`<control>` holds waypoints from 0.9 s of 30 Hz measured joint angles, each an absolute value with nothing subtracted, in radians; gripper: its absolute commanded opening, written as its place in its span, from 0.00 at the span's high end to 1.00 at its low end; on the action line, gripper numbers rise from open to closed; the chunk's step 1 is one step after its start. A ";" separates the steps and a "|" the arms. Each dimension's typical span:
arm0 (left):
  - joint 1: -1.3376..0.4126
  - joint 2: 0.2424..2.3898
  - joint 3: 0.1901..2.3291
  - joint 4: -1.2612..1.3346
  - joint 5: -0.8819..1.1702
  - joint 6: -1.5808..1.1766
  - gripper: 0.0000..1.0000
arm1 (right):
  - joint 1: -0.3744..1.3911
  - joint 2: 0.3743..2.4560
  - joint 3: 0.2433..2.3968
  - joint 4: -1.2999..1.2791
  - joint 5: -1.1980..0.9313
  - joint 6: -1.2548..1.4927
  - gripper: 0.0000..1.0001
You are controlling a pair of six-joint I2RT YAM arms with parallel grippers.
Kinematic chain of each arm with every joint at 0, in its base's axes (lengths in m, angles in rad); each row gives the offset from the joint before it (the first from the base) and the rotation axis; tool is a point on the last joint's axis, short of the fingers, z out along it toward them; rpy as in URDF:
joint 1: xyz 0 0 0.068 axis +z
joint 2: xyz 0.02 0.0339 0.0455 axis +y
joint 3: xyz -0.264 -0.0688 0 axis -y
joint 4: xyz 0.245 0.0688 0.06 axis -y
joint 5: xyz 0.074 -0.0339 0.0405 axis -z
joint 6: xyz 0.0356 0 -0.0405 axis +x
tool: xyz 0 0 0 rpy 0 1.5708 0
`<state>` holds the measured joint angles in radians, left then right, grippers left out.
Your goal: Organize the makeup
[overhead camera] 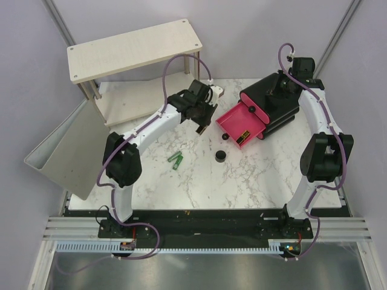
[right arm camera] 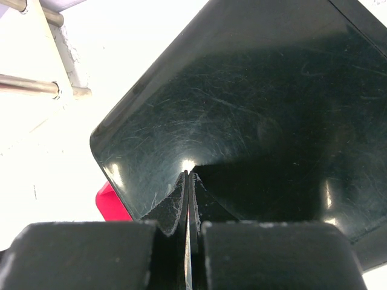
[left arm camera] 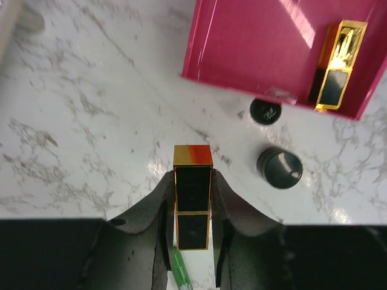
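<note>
My left gripper [overhead camera: 202, 116] is shut on a black-and-gold rectangular case [left arm camera: 193, 158], holding it above the marble just left of the open pink drawer [overhead camera: 233, 118]. A second black-and-gold case [overhead camera: 245, 134] lies in that drawer and also shows in the left wrist view [left arm camera: 335, 63]. The round black jar [overhead camera: 221, 156] stands on the table in front of the drawer and shows in the left wrist view [left arm camera: 279, 168]. Two green tubes [overhead camera: 175, 161] lie side by side to its left. My right gripper [right arm camera: 188, 175] is shut and empty over the black box's top [right arm camera: 254, 109]. No beige bottles show.
The black box [overhead camera: 275, 103] with pink drawer fronts stands at the back right, and the open drawer's black knob [left arm camera: 266, 111] faces the jar. A two-tier pale wooden shelf [overhead camera: 133, 48] stands at the back left. A grey tray [overhead camera: 66, 151] leans off the table's left edge.
</note>
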<state>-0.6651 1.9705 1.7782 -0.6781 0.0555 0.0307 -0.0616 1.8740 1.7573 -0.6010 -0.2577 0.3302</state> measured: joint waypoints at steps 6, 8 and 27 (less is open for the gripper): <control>-0.687 2.059 2.019 -0.666 0.121 0.030 0.98 | -0.062 1.874 1.757 -0.598 -0.259 0.331 1.00; -0.700 2.107 2.086 -0.661 0.145 0.018 0.98 | -0.062 1.874 1.756 -0.598 -0.262 0.334 1.00; -0.763 2.329 2.220 -0.511 0.284 -0.128 0.89 | -0.062 1.873 1.740 -0.568 -0.276 0.339 1.00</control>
<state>-0.7631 2.3287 2.2204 -0.5114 0.2836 -0.1280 -0.0616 1.8732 1.7397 -0.5682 -0.2764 0.3389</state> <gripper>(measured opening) 0.312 0.004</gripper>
